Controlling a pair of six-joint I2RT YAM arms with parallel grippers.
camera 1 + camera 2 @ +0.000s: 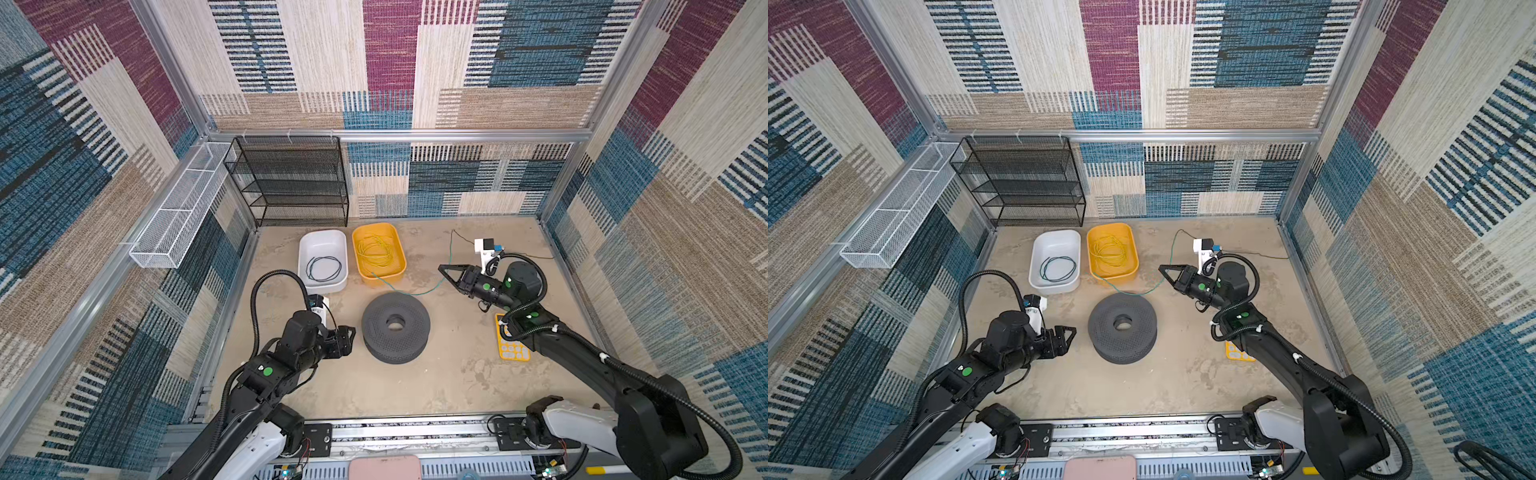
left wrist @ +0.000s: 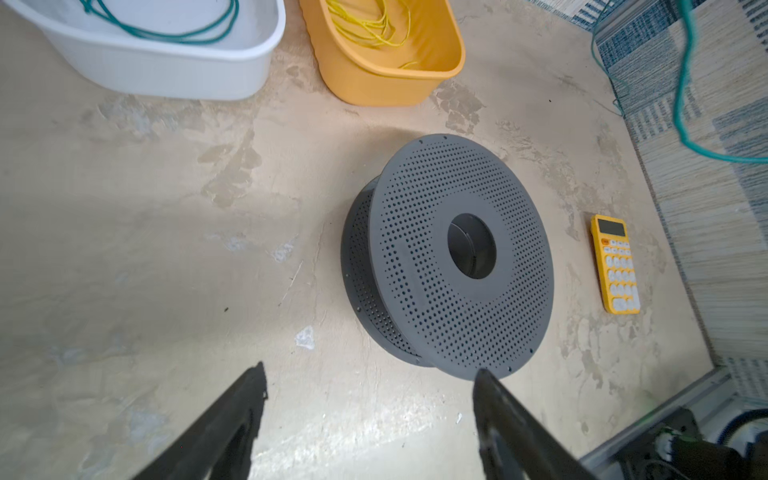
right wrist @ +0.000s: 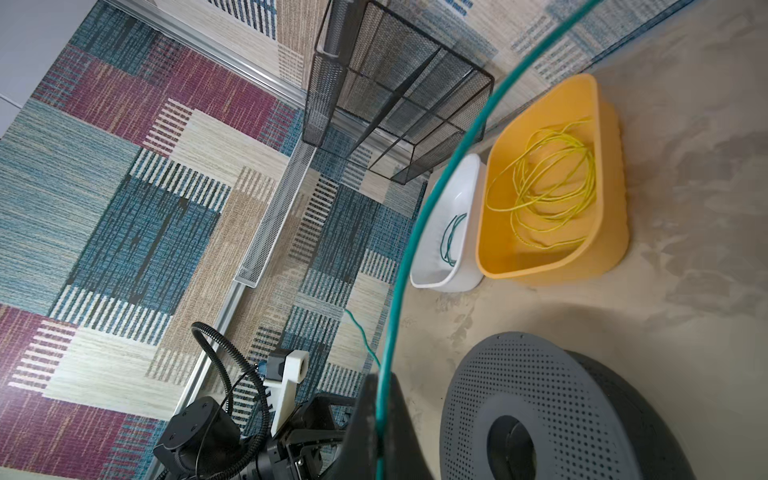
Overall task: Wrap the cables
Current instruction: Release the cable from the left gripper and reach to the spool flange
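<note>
Your right fingers (image 3: 361,432) clench the string-thin teal cable (image 1: 415,294), drooping in a slack curve just beyond the grey spool (image 1: 395,328); your left fingers (image 2: 232,424) stand released beside it.

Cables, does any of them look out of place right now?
Yes: the teal cable trails loose across the floor by the yellow bin, pinched in the shut right hand, while the yellow cable lies coiled inside that bin.

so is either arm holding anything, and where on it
The right end effector is shut on the thin teal-green cable, pinching it partway along its length. The left end effector is open and empty.
</note>
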